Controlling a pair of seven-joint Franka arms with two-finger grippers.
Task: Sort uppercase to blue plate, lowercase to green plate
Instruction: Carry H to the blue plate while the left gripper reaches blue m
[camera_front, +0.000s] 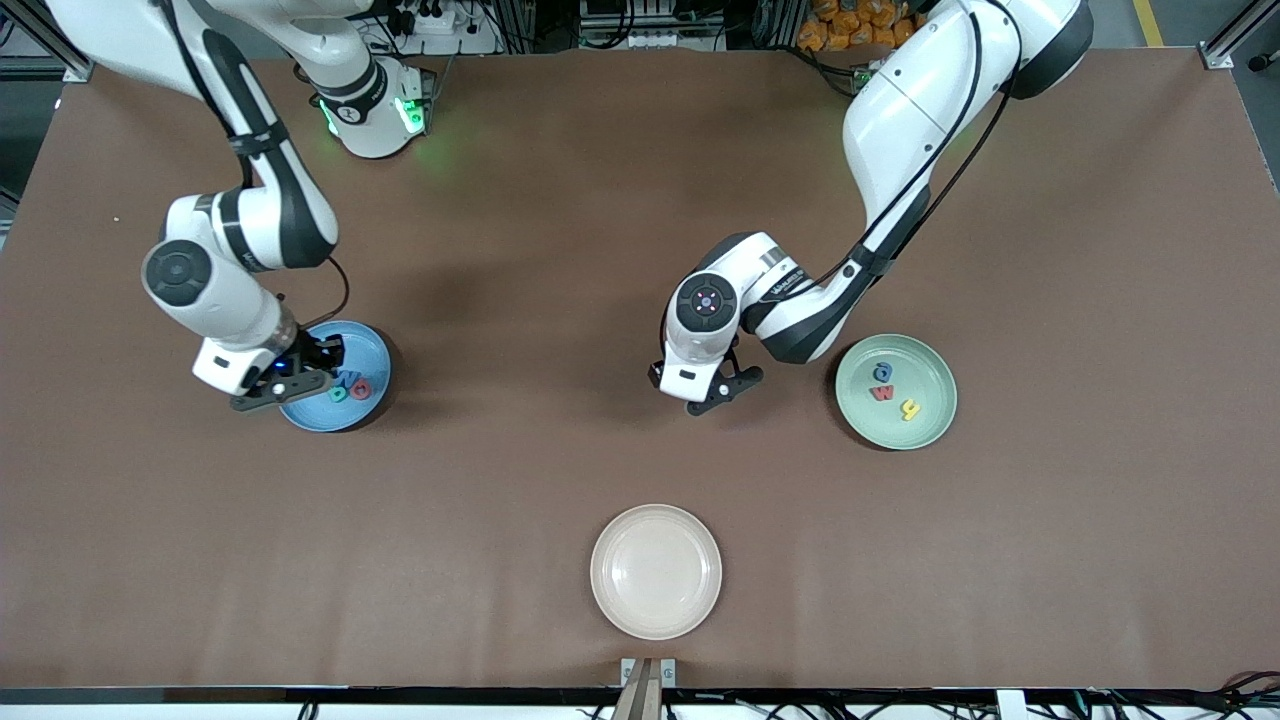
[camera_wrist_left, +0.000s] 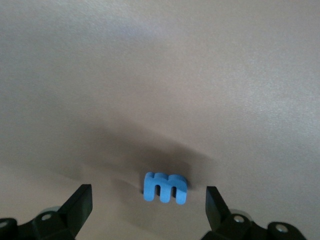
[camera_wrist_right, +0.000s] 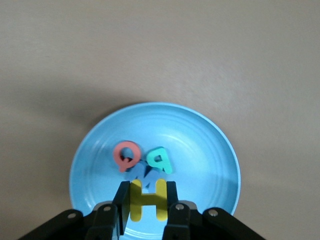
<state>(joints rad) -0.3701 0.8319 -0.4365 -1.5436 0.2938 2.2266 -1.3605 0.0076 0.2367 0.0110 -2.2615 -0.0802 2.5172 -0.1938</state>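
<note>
Three round plates are being carried on the brown surface (camera_front: 560, 250): one medium-blue plastic plate (camera_front: 372, 345), one pale mint-green plate (camera_front: 925, 372) and one cream-white plate (camera_front: 655, 571).

The right hand (camera_wrist_right: 145, 202) is being held over the blue plate, closed on one yellow foam capital H (camera_wrist_right: 148, 199), which is being gripped upright between the two fingers. Just past the fingertips, three more foam capitals are lying in the blue plate: one red round Q-like letter (camera_wrist_right: 125, 154), one teal R-like letter (camera_wrist_right: 160, 160) and one blue W (camera_wrist_right: 145, 172), the last partly hidden under the other two. Four uppercase letters are thus being counted at the blue plate, three lying and one held.

The left hand (camera_wrist_left: 148, 201) is being held low over the bare surface, toward the middle of the surface from the green plate, with its two fingers spread fully apart and nothing gripped. One blue foam lowercase m (camera_wrist_left: 165, 187) is lying on the surface between the open fingers, touching neither.

Three lowercase letters are lying in the green plate: one blue a (camera_front: 882, 372), one red w (camera_front: 882, 393) and one yellow h (camera_front: 909, 409). No letter is lying in the cream-white plate.
</note>
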